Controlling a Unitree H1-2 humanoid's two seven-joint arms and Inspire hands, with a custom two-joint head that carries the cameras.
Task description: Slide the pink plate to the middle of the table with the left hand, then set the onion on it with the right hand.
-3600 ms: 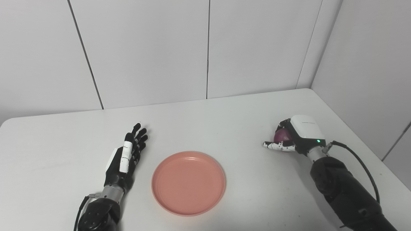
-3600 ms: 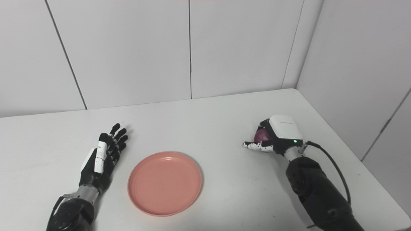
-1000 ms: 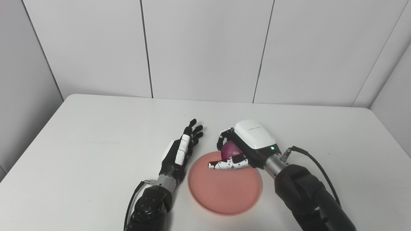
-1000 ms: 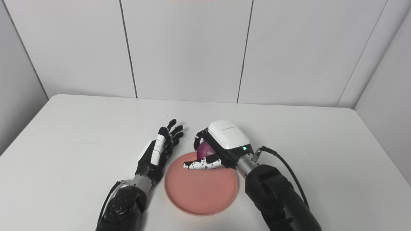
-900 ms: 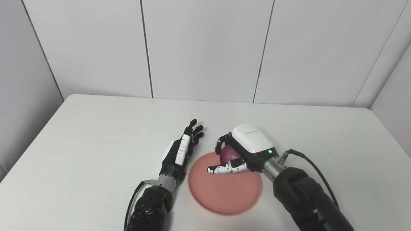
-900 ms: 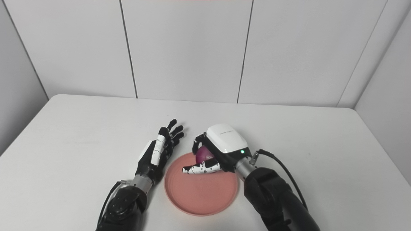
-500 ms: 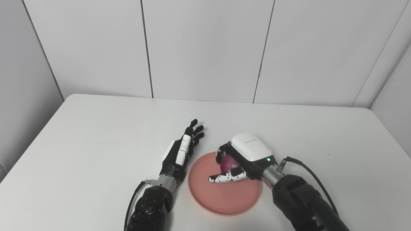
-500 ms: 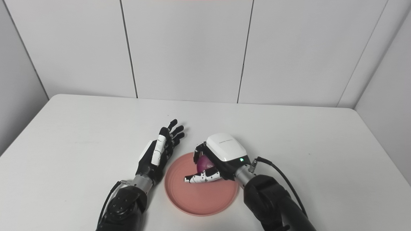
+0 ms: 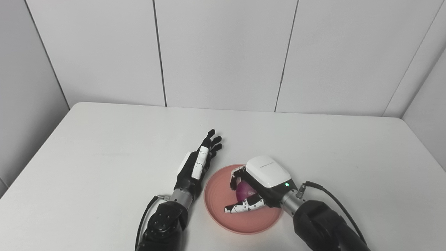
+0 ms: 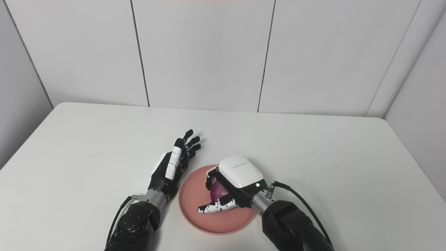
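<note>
The pink plate (image 9: 217, 184) lies flat on the white table, near the front and about midway across. My right hand (image 9: 259, 184) is over the plate's middle, shut on the purple onion (image 9: 245, 191), which shows between the fingers and thumb. Whether the onion touches the plate I cannot tell. My left hand (image 9: 198, 164) rests open on the table just left of the plate, fingers stretched toward the back wall and holding nothing. In the right eye view the onion (image 10: 218, 191) sits low over the plate (image 10: 191, 195).
The white table (image 9: 104, 146) runs to grey panel walls at the back and both sides. A black cable (image 9: 334, 205) loops off my right wrist.
The camera swung left after the oldest frames. Over the last second my right hand has carried the onion toward me and down over the plate's middle. The left hand has stayed put.
</note>
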